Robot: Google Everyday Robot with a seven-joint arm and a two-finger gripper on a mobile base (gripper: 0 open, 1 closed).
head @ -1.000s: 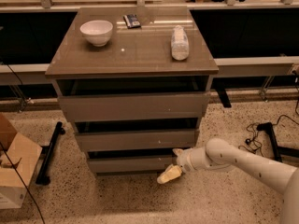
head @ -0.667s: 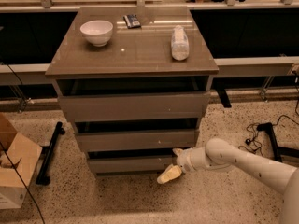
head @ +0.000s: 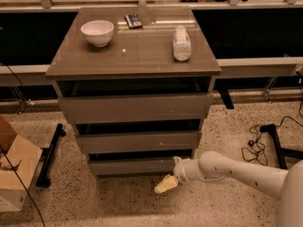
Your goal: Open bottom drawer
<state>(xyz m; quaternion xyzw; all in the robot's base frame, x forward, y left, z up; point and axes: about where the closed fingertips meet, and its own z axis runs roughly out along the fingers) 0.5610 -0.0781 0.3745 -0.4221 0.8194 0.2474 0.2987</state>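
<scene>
Slight change: gripper [head: 165, 185] has moved a little lower near the floor; its opening can't be told, nothing seen held. Bottom drawer [head: 135, 166] front sits just above-left of it, still closed. Pull apparently not started.

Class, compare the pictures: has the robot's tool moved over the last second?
Yes, slightly lower. The tool stays low by the floor, just below the right end of the bottom drawer front, as before.
</scene>
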